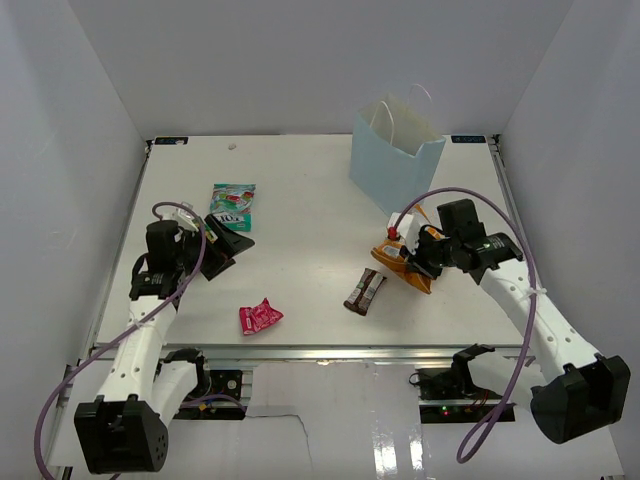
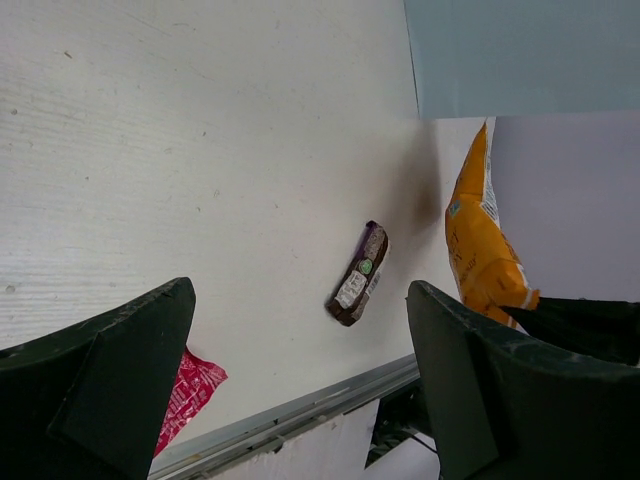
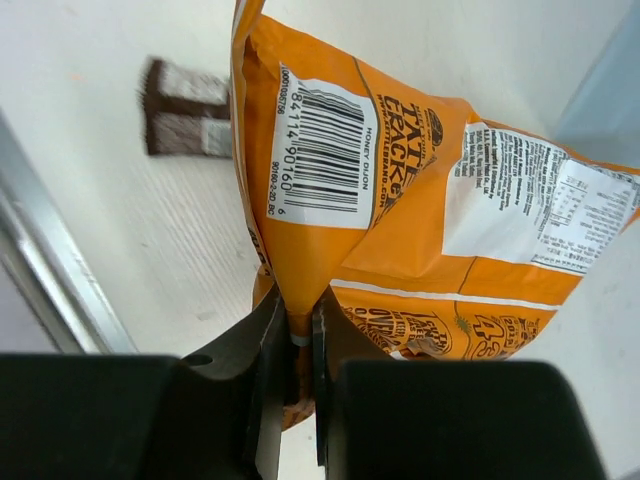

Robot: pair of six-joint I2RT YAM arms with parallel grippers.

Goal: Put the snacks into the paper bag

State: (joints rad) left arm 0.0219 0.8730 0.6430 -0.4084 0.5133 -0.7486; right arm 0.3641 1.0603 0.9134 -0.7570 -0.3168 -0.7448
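The large orange chip bag has a pinched fold clamped between the fingers of my right gripper, which is shut on it. In the top view that gripper and the chip bag are just in front of the upright light-blue paper bag. A dark brown bar lies left of the chip bag, and a small pink packet sits near the front edge. My left gripper is open and holds nothing, just below the teal-green-red pouch.
A metal rail runs along the table's front edge. White walls close in the left, right and back. In the left wrist view the brown bar, chip bag and pink packet show beyond the open fingers.
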